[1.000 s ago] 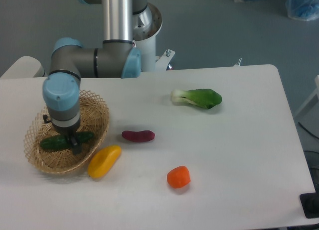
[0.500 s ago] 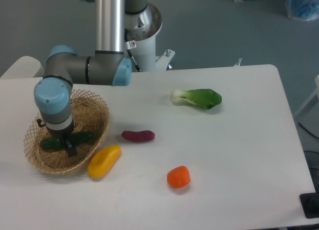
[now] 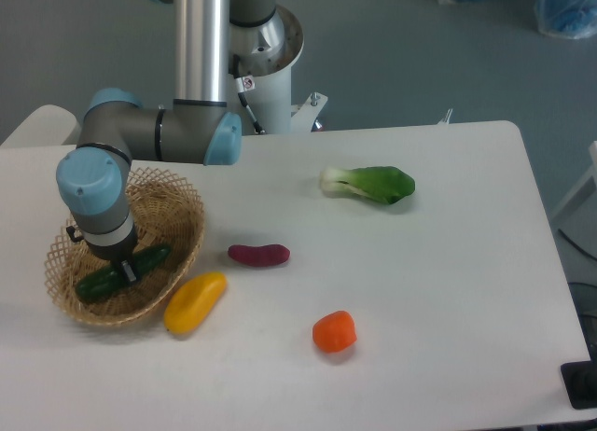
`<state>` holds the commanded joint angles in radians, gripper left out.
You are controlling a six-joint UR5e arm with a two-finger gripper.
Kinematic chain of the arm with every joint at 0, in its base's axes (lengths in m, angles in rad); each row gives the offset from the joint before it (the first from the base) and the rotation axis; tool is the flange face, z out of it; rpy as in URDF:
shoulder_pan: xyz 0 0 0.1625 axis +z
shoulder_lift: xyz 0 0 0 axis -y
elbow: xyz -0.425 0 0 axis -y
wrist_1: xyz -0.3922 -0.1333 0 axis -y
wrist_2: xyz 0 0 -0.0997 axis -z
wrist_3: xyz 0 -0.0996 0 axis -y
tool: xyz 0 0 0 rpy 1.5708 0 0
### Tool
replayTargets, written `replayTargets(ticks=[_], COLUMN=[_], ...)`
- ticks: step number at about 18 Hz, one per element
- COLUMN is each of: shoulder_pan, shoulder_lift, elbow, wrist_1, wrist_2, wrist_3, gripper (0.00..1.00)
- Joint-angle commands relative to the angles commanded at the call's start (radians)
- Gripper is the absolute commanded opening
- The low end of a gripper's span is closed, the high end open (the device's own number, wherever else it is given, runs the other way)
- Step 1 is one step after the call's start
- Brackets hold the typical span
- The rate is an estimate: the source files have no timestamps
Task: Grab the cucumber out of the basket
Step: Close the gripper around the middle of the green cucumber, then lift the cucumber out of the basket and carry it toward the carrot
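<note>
At the left end of the white worktop (image 3: 438, 291) sits the oval wicker basket (image 3: 177, 212), light tan with an open looped rim, and the dark green cucumber (image 3: 149, 259) lies inside it, slanting from lower left to upper right across the basket's floor. Directly above the middle of the cucumber hangs the gripper (image 3: 123, 271), pointing straight down from the grey and pale-blue wrist of the arm (image 3: 149, 135), whose forearm runs level from a tall silver column at the back of the worktop. The jaws reach down to the cucumber at about its midpoint, small and dark against the green skin, and are closed on it. The cucumber's left end shows below and to the left of the wrist, its right end toward the basket's near right wall. Just outside the basket, touching or nearly touching its front right rim, lies a yellow pepper (image 3: 195, 302). To its right, apart from it, lies a small dark purple vegetable (image 3: 258, 255). Nearer the front edge sits an orange-red vegetable (image 3: 334, 331). Well apart, toward the back, rests a leafy green vegetable (image 3: 371, 183) with a white stem pointing left.
</note>
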<state>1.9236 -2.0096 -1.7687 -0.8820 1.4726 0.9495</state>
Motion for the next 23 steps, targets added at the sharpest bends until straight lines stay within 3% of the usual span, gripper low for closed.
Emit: replayTargets(ticks=[5,9,15,23], shoulder_pan=[0.017,0.096,0.207,0.346], shoulder_lift=[0.035,0.034,0.019,-0.109], elbow=[0.029,0.115,0.253,0.365], wrist_1=[-0.043,-0.165,-0.268,-0.261], wrist_2=[-0.017,-0.02,-0.106,-0.052], wrist_3=[0.003,0.015,0.018,0.142], gripper=[0.25,0.27,0.27,0.27])
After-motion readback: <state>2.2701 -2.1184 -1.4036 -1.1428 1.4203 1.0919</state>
